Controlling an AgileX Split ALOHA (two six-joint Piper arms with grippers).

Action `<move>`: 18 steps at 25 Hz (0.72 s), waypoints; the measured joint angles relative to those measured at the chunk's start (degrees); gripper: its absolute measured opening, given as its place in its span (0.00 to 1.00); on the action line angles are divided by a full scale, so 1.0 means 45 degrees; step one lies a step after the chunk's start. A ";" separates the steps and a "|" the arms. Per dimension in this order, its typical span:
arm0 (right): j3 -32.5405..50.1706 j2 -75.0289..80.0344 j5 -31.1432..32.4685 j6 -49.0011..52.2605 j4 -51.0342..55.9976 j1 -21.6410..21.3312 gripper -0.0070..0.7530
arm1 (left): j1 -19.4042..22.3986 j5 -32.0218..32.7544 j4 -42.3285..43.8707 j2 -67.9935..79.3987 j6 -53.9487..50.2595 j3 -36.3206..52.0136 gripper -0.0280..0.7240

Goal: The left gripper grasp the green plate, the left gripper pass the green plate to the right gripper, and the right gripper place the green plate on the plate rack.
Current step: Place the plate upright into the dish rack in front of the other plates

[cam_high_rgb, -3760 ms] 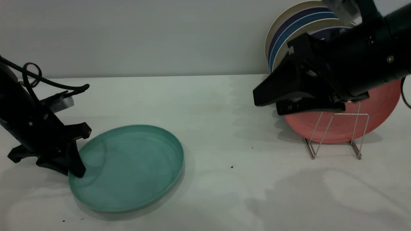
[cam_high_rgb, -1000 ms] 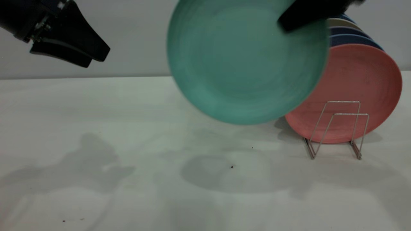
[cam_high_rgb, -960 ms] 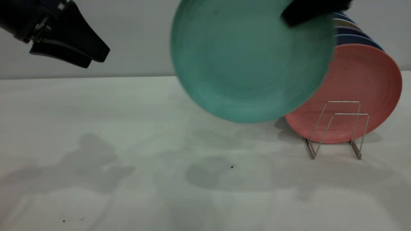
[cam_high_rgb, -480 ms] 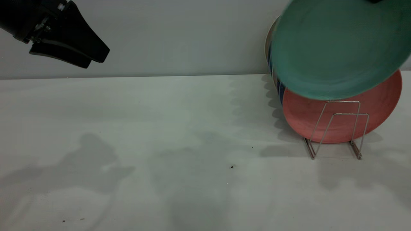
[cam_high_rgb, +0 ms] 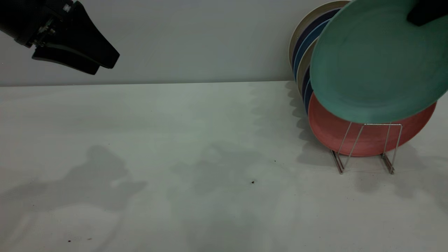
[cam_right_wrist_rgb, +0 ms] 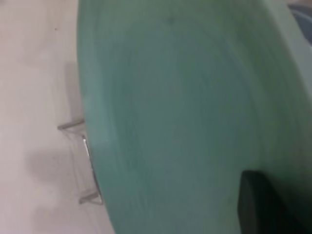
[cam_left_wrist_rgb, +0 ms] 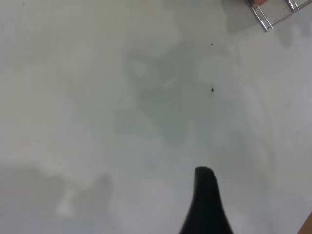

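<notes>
The green plate (cam_high_rgb: 371,66) hangs tilted at the far right, its face toward the camera. It is in front of the upper part of the pink plate (cam_high_rgb: 336,131). Its lower rim is just above the plate rack's (cam_high_rgb: 365,147) front wire loops. My right gripper (cam_high_rgb: 425,12) is shut on the plate's upper rim; one black finger (cam_right_wrist_rgb: 258,204) lies across the plate's face (cam_right_wrist_rgb: 185,112). My left gripper (cam_high_rgb: 105,64) hangs high at the far left, open and holding nothing, with one finger (cam_left_wrist_rgb: 204,200) showing over bare table.
Several cream and blue plates (cam_high_rgb: 302,52) stand upright behind the pink plate in the rack, near the back wall. The rack's base rails (cam_left_wrist_rgb: 270,14) show in the left wrist view. White table (cam_high_rgb: 175,157) stretches left of the rack, with a few dark specks.
The right gripper has carried the green plate from the middle of the view to the right, then lowered it in front of the pink plate. The left gripper has opened and risen.
</notes>
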 joint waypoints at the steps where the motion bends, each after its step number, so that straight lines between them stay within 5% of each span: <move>1: 0.0000 0.0054 -0.0030 0.0005 -0.0001 0.0000 0.12 | 0.0000 0.0000 0.0000 0.0000 -0.0009 0.0000 0.81; 13: 0.0000 0.0380 -0.0157 0.0917 0.0013 0.0000 0.16 | 0.0000 -0.0011 0.0000 0.0000 -0.0009 0.0016 0.81; 18: 0.0000 0.0380 -0.0013 0.1030 0.0040 0.0000 0.36 | 0.0000 -0.0020 0.0000 0.0000 0.0006 0.0016 0.81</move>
